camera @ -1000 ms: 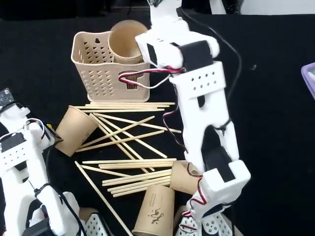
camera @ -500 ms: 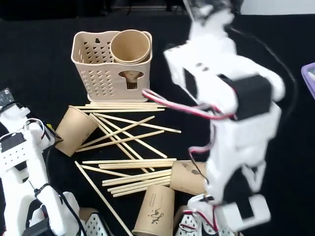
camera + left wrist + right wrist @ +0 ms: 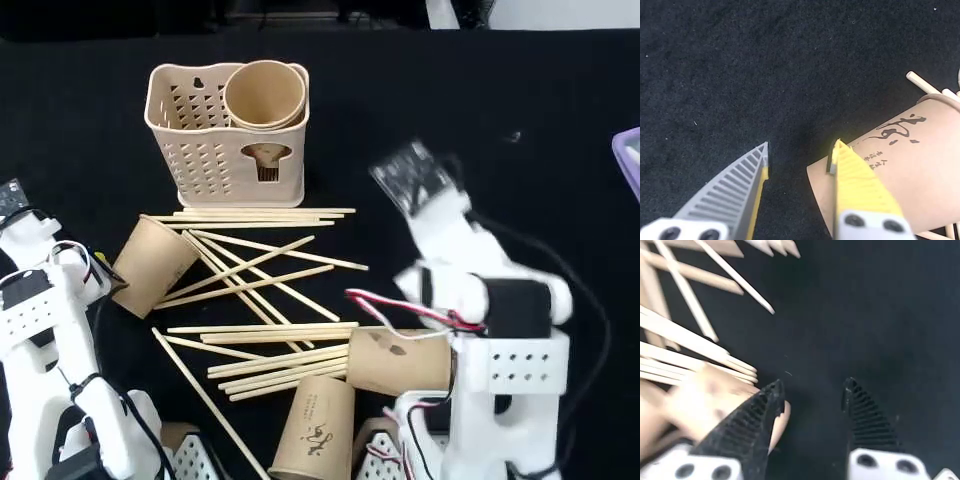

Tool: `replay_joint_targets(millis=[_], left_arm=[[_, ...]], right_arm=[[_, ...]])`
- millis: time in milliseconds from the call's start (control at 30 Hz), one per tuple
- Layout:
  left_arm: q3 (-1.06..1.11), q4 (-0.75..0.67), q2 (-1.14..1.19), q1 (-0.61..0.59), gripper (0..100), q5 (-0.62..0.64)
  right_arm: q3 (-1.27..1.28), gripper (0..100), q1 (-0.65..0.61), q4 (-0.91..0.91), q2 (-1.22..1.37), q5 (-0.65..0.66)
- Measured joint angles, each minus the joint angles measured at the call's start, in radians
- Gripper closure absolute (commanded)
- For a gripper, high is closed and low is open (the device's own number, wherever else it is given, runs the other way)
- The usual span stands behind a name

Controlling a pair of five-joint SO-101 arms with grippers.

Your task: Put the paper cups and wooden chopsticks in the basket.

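We note a beige perforated plastic basket [image 3: 200, 150] holding two nested upright brown paper cups [image 3: 265, 93]. Other cups [image 3: 150, 265] lie on the black cloth [image 3: 520, 100] among scattered pale wooden chopsticks [image 3: 262, 270]. Both pincers are released: the left gripper [image 3: 800, 145] beside a printed cup [image 3: 900, 165], the right gripper [image 3: 813, 382] over cloth.

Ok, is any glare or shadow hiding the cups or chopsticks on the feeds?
High view: even light, no glare; pale chopsticks and basket stand out on the black cloth. Left wrist view: the printed cup is evenly lit. Right wrist view: a finger, not shadow, covers part of a cup.
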Motion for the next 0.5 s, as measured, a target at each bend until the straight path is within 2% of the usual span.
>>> replay_joint_targets(millis=[133,267,400,500], left_arm=[[0.0,0.0,0.0,0.0,79,0.0],[0.0,0.0,0.0,0.0,79,0.0],[0.0,0.0,0.0,0.0,79,0.0],[0.0,0.0,0.0,0.0,79,0.0]], right_arm=[[0.207,80.5,0.253,-0.071,-0.074,0.311],[0.327,80.5,0.423,-0.126,-0.124,0.583],[0.427,80.5,0.497,-0.138,-0.15,0.789],[0.5,80.5,0.5,-0.123,-0.157,0.868]])
